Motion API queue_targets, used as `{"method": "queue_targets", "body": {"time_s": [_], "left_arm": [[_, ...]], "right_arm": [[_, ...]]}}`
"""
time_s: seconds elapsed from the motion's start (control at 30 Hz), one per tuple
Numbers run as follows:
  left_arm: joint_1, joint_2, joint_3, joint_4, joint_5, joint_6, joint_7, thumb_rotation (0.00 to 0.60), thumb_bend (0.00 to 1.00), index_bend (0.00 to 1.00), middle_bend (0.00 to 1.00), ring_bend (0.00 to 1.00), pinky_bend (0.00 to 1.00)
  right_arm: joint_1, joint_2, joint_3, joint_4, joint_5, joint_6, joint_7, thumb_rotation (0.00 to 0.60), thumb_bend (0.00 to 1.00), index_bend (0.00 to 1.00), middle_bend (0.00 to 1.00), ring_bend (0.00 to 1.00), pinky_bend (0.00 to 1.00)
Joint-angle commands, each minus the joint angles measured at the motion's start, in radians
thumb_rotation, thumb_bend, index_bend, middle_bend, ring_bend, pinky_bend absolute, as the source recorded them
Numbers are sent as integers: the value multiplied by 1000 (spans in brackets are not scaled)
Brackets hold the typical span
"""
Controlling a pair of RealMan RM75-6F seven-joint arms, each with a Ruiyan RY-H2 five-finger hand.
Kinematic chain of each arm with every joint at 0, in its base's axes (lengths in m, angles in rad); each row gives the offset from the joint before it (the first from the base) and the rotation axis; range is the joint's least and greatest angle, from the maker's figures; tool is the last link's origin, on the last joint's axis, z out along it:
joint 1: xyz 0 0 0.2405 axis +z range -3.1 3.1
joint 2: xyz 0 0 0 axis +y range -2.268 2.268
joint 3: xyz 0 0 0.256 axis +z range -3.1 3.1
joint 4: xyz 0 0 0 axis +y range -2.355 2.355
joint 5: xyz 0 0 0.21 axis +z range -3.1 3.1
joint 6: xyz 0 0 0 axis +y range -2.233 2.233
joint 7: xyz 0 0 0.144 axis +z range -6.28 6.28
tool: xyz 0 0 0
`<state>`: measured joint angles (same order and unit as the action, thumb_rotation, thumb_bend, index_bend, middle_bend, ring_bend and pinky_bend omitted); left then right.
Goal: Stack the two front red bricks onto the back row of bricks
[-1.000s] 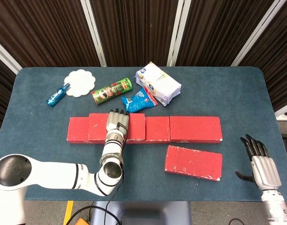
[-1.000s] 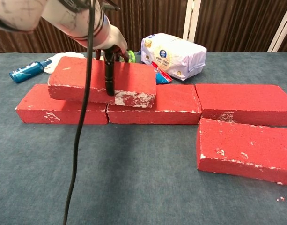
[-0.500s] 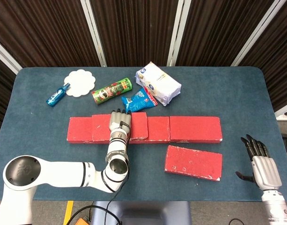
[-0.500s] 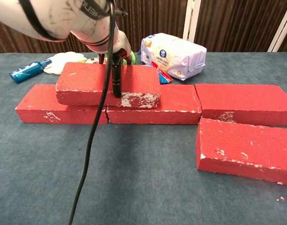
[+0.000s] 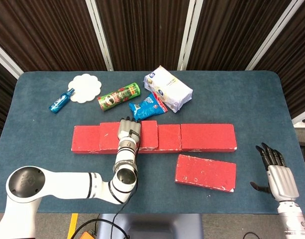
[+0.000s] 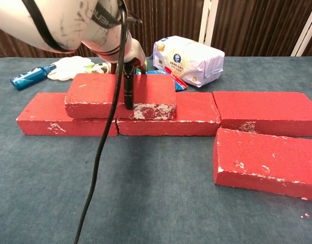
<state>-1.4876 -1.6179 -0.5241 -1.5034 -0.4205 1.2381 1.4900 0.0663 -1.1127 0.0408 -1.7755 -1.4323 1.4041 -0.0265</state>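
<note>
**Fingers wrapped over the top brick**

Fingers (image 5: 128,124) of the left hand (image 5: 127,133) drape across the upper brick (image 6: 120,95), their tips over its far edge while a dark thumb runs down its near face, so the hand grips that brick from above. It sits on the back row of bricks (image 6: 166,113), straddling the seam between the leftmost and middle bricks of the row and lying flat and level in the chest view.

From the gripped brick, the second front brick (image 5: 206,172) lies toward four o'clock on the blue counter (image 5: 43,134), just in front of the row's right end and turned slightly askew, with a narrow strip of counter between it and the row.

Further toward four o'clock, near the counter's front right corner, the right hand (image 5: 276,174) hovers with its fingers spread and nothing in them, well apart from every brick.

Beyond the row, at about twelve o'clock, lie a white packet (image 5: 168,88), a small blue snack bag (image 5: 148,106) and a green can (image 5: 119,96) on its side. A white doily (image 5: 85,87) and a blue bottle (image 5: 61,100) sit toward ten o'clock.
</note>
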Motion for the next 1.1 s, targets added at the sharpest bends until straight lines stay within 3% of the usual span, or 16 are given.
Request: {"method": "queue_targets", "body": {"time_s": [0.03,0.6,1.1], "left_arm": [[4,3,-6,-4,3,1,-2,600,205,0,45,38,150],[31,41,-8,-67,16,29,-2,600,205,0,45,32,140],[34,21,-12,-65,16,51,-9,600,205,0,41,23,145]], "right_arm": [[0,-1,1,0,1,2,-1,600,0,153,72,7,0],[0,-6,3,-7,14,-2,-15,600,0,153,72,7,0],[0,-6,2,-10,15,-2,-17,600,0,154,72,7,0]]}}
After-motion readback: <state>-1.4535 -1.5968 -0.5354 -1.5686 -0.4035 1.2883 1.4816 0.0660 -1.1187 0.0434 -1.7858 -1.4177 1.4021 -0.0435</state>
